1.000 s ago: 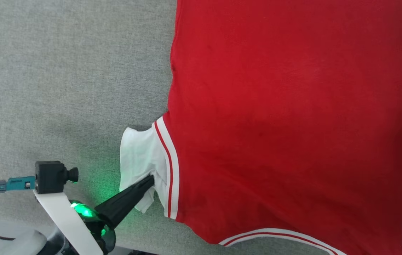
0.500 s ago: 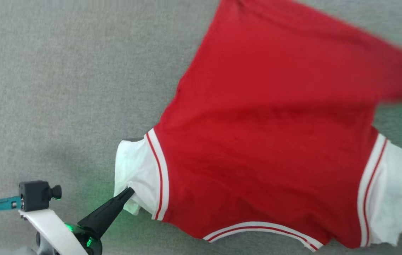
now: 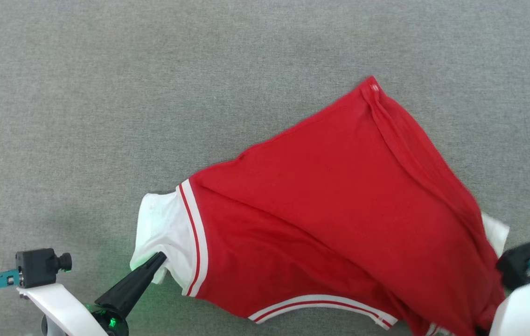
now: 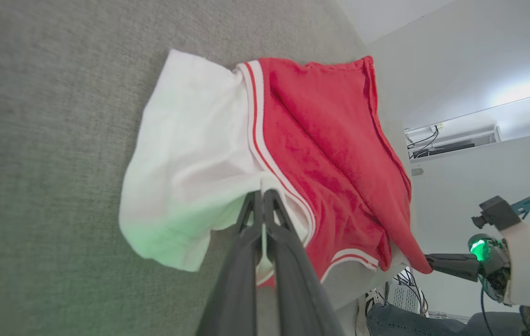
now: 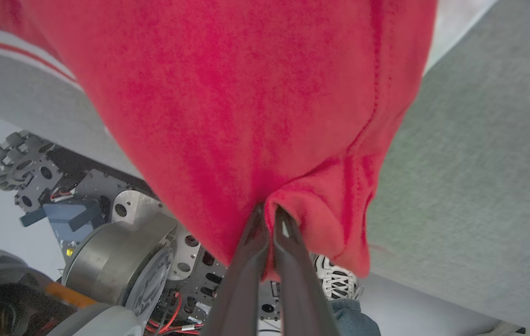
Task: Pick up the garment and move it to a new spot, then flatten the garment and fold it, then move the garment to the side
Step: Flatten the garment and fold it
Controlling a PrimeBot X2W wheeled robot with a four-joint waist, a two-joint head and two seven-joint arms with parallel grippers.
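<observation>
Pinching the white sleeve (image 3: 160, 228), the left gripper (image 3: 156, 258) is clamped on the garment (image 3: 339, 219). The right gripper (image 5: 267, 212) is clamped on a bunched red fold. The garment stretches between them over the grey table (image 3: 106, 93), at its near edge.

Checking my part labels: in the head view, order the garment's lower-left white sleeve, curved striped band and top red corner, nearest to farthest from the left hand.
1. White sleeve of the garment, lower left, pinched in the left hand.
2. Curved striped band, bottom middle.
3. Red corner, upper right, farthest.
</observation>
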